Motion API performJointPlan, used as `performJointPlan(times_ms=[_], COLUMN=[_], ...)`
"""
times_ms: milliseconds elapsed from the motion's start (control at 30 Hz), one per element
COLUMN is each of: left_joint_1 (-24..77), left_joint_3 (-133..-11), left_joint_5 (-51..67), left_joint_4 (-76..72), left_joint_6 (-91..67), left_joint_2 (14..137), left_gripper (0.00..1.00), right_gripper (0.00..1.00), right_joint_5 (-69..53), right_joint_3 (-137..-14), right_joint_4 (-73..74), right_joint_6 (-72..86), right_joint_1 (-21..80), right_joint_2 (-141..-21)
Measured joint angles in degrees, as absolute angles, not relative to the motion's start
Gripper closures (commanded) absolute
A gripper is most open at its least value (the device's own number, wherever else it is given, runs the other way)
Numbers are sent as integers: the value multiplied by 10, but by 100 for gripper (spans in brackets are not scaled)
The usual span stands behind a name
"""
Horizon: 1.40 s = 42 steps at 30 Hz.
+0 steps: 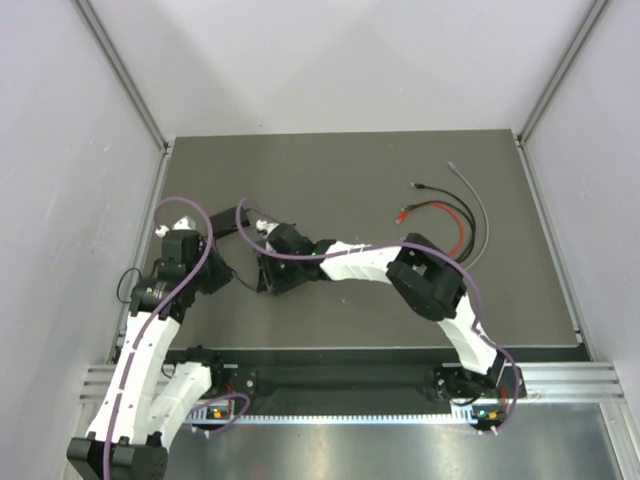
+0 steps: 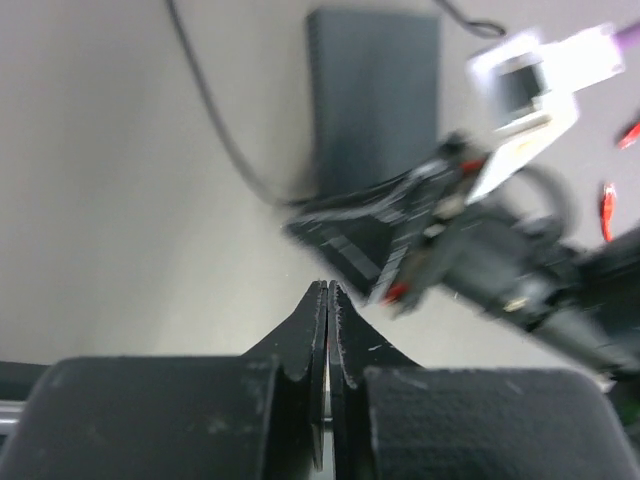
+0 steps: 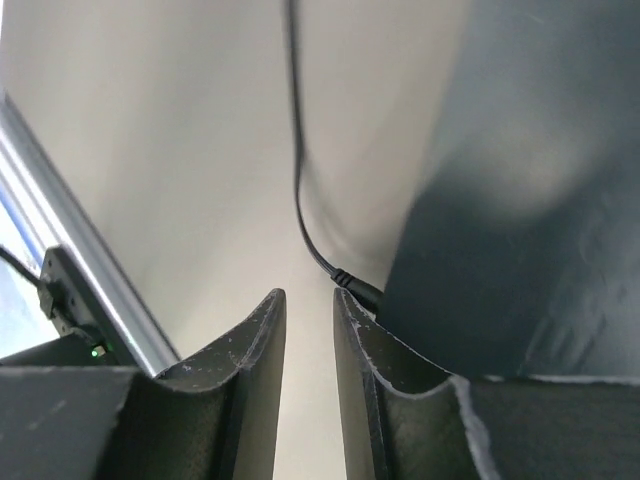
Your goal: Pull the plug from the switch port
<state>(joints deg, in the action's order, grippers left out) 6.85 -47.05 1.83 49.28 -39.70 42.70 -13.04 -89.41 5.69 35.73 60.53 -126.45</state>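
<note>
Top view: even, diffuse overhead light. The dark table shows only faint, soft shadows, and the metal sill beyond its near edge glares white.

Left wrist view: my left gripper is sharp, the switch soft, and my right arm smeared with blur.

Right wrist view: the switch carries a pale sheen and is out of focus. The cable loses definition toward the top.
</note>
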Motion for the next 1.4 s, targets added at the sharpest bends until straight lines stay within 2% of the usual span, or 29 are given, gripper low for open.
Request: performJointPlan(times_ms=[67, 233, 267, 367, 400, 533, 700, 900, 1233, 1400], left_joint_1=[69, 69, 69, 74, 81, 138, 183, 199, 251, 250], left_joint_3=[-455, -415, -407, -392, -392, -393, -396, -432, -562, -574], left_joint_5=[31, 73, 83, 109, 112, 106, 102, 72, 77, 75], left_joint_4=[481, 435, 423, 388, 376, 333, 284, 244, 241, 245], left_joint_6=[-401, -425, -431, -444, -448, -455, -451, -406, -236, -194], left_joint_2=[437, 491, 499, 531, 546, 611, 664, 729, 878, 900], left_gripper=[98, 96, 91, 80, 73, 63, 62, 65, 64, 66], right_gripper=[73, 62, 57, 48, 47, 40, 36, 35, 35, 35], right_joint_5=[-131, -147, -148, -152, -153, -163, -193, -244, -283, -302], right_joint_3=[-864, -801, -788, -748, -738, -715, -733, -810, -794, -777], right_joint_4=[46, 22, 22, 28, 31, 41, 64, 137, 172, 175], right_joint_6=[365, 358, 352, 335, 331, 310, 268, 199, 154, 149], right_joint_1=[585, 536, 529, 514, 509, 474, 390, 312, 304, 301], right_joint_2=[-1247, -1206, -1195, -1154, -1141, -1077, -1045, -1101, -1103, -1103])
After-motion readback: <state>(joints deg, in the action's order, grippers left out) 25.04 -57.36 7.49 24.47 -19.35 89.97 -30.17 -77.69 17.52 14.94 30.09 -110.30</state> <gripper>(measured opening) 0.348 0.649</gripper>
